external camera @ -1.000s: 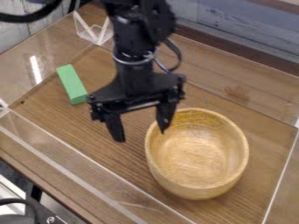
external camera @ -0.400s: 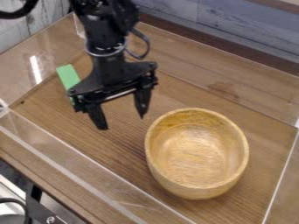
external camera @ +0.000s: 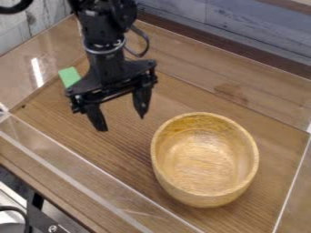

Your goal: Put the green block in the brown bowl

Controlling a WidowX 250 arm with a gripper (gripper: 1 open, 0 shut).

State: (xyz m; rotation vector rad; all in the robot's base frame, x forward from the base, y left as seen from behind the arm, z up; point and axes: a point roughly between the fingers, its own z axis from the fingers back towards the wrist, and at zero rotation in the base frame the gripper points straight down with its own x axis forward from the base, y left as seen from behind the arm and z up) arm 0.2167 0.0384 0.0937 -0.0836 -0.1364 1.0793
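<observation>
One gripper (external camera: 118, 111) is seen, black, pointed down at the table, with its two fingers (external camera: 97, 118) spread wide apart and nothing between them. The fingertips hang just above the wooden surface, up and to the left of the brown bowl (external camera: 205, 158), clear of its rim. No contact with the bowl or with any other object is shown.

One green block (external camera: 71, 77) is counted. Only part of it is visible: a bright green patch shows to the left of the gripper's body, farther from the bowl than the gripper is, and the rest is hidden behind the black housing. It lies flat on the table. Whether the gripper's body touches it cannot be told from this view; the fingertips are seen below it in the picture, not around it.

One brown bowl is counted, round and light-coloured with visible grain and a thick rim. It stands upright on the table and its inside is seen bare.

One robot arm (external camera: 104, 27) is seen rising from the gripper toward the top of the picture, up and left of the bowl, with black cables looped beside it.

The table (external camera: 231, 91) is of dark wood grain, and one clear plastic wall (external camera: 73, 196) is seen running along its near edge, below and left of the bowl.
</observation>
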